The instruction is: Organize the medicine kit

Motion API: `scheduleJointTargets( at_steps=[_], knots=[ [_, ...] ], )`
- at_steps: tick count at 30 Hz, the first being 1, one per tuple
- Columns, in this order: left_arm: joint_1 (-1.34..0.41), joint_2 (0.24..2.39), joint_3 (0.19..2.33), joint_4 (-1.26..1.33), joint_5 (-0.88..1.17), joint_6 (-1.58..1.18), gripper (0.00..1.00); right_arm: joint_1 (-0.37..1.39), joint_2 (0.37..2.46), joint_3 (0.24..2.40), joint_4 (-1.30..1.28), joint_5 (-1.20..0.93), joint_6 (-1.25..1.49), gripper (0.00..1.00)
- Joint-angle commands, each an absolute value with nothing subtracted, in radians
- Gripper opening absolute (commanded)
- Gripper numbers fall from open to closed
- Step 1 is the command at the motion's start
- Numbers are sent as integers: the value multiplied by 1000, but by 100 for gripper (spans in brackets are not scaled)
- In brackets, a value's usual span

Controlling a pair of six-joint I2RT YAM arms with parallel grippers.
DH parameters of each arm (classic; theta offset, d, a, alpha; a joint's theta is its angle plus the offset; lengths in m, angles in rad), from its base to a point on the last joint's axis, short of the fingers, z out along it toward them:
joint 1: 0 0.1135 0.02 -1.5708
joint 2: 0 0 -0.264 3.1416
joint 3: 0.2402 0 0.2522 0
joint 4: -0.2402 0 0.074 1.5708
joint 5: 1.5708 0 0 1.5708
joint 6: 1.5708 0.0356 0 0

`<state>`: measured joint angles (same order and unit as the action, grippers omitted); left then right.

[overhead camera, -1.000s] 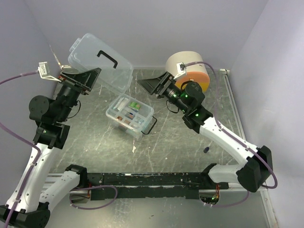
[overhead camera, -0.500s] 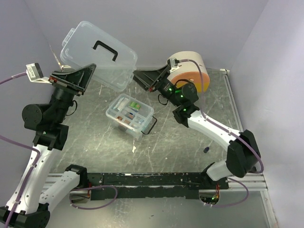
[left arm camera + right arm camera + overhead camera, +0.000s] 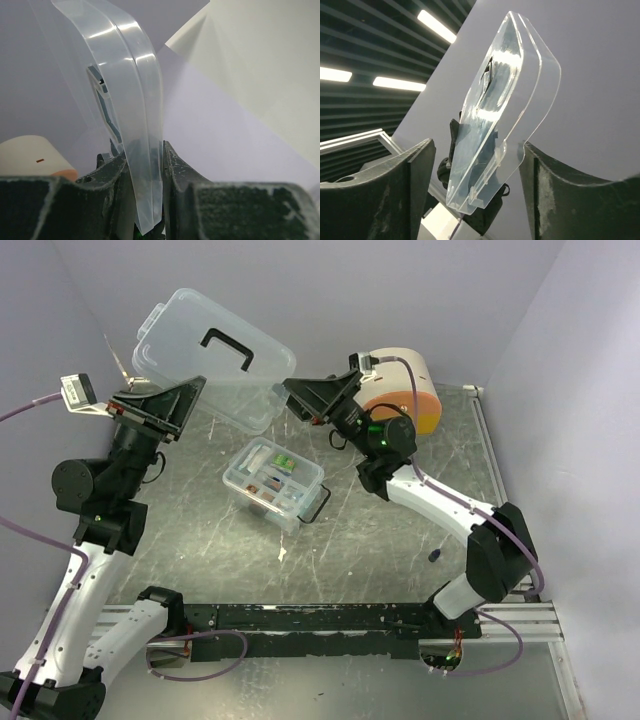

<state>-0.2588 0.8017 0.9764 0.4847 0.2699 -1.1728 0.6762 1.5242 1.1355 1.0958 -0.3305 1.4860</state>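
The medicine kit's clear lid (image 3: 215,360) with its black handle is held up in the air at the back left, tilted. My left gripper (image 3: 165,405) is shut on the lid's lower edge; in the left wrist view the clear rim (image 3: 135,125) is pinched between the fingers of the left gripper (image 3: 145,165). My right gripper (image 3: 300,398) is open at the lid's right end. In the right wrist view the lid's corner (image 3: 500,110) stands between the fingers of the right gripper (image 3: 477,170), with a gap on the left side. The kit's clear base (image 3: 235,480) rests on the table holding the divided tray and small packets.
A beige rounded container (image 3: 405,390) with an orange front stands at the back right, just behind the right wrist. A small dark object (image 3: 433,556) lies on the table near the right arm's base. Walls close in on the left, back and right.
The left arm has raised the lid a little and turned it slightly. The right gripper has moved up and left to the lid's right end, and its jaws have narrowed a little.
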Motion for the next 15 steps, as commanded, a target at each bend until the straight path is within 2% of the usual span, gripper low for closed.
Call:
scheduleJointTargets(
  at_steps=[1,5,11,15],
  knots=[
    [-255,799,968,553,306,-1174,31,684,1558,1190,1149,-358,1540,63],
    [-255,796,959,535,310,-1162,31,687,1573,1198,1145,-367,1561,57],
    [-255,784,945,500,308,-1134,33,687,1576,1180,1145,-351,1572,41],
    [-255,767,939,444,308,-1089,41,686,1585,1172,1155,-347,1582,32]
  ],
)
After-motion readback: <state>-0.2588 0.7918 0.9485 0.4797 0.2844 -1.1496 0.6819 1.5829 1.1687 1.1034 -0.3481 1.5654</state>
